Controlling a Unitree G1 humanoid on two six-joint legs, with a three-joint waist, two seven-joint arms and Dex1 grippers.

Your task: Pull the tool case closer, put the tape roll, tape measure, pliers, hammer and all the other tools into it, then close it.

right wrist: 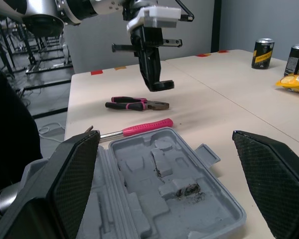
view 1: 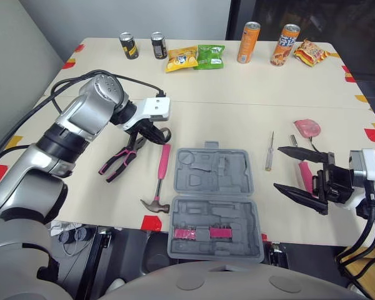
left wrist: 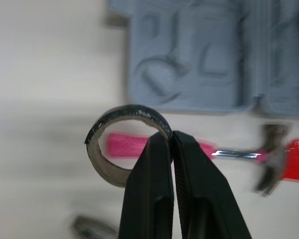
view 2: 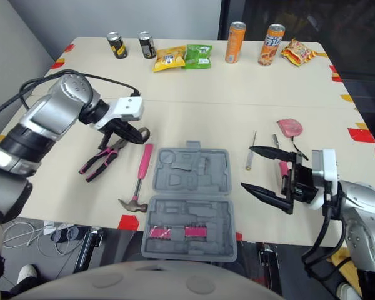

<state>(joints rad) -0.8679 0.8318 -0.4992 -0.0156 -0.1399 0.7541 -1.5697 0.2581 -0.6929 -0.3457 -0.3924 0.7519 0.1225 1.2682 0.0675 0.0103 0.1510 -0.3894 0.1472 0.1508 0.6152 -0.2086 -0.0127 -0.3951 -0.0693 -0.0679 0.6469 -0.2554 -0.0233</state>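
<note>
currently tool case [view 1: 215, 170] open at near edge; left gripper [left wrist: 170, 139] clamps tape roll [left wrist: 95, 159]; right gripper [view 1: 280, 167] agape, empty; pliers [view 1: 119, 162], hammer [view 1: 160, 178] unpacked.

a row of drinks and snacks lines the far edge of the table [view 1: 237, 94]. a dark can [view 1: 129, 45] stands near the far left corner, with a second dark can [view 1: 159, 45] just beside it. next come a yellow snack bag [view 1: 182, 59], a green snack bag [view 1: 210, 55], a tall orange can [view 1: 249, 42] and a patterned orange can [view 1: 287, 45]. an orange snack bag [view 1: 311, 52] lies near the far right corner. a red tape patch [view 1: 152, 222] sits at the near edge.
</note>
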